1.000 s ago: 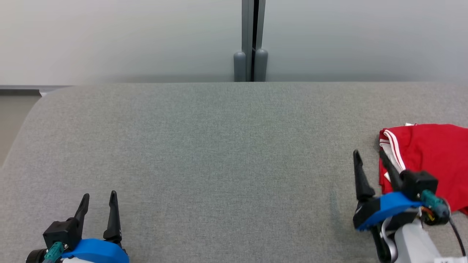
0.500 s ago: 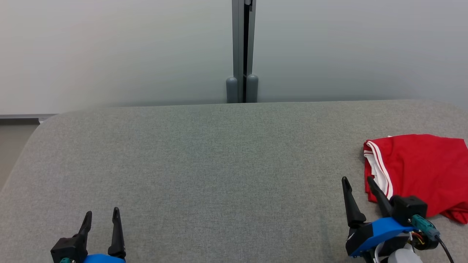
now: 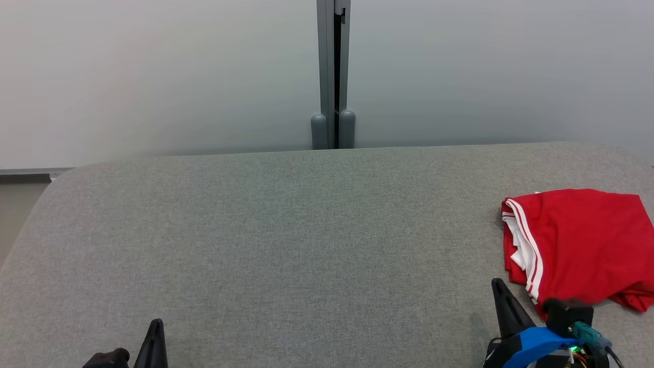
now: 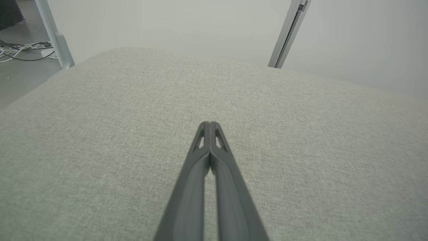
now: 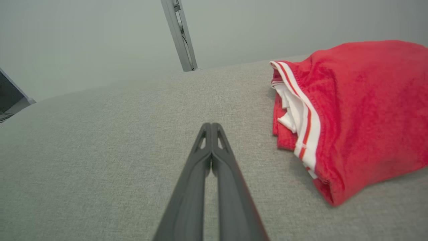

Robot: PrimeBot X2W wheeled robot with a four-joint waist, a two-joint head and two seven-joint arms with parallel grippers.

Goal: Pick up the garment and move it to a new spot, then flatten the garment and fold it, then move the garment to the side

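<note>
At the right edge of the head view, on the grey fabric-covered table [image 3: 286, 230]: one red garment [image 3: 577, 240] with white-striped trim, lying in a loose folded bundle. Handling, as judged: light, soft and limp, likely to sag and unfold when lifted; best taken at the striped hem on its left side, pinching all layers. Left gripper [image 4: 209, 124] and right gripper [image 5: 211, 125]: jaws pressed together on nothing, the right near the garment's lower left.

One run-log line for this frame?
garment: folded, lying free, right side of table | left hand: shut, empty, over bare table | right hand: shut, empty, left of garment, apart
</note>
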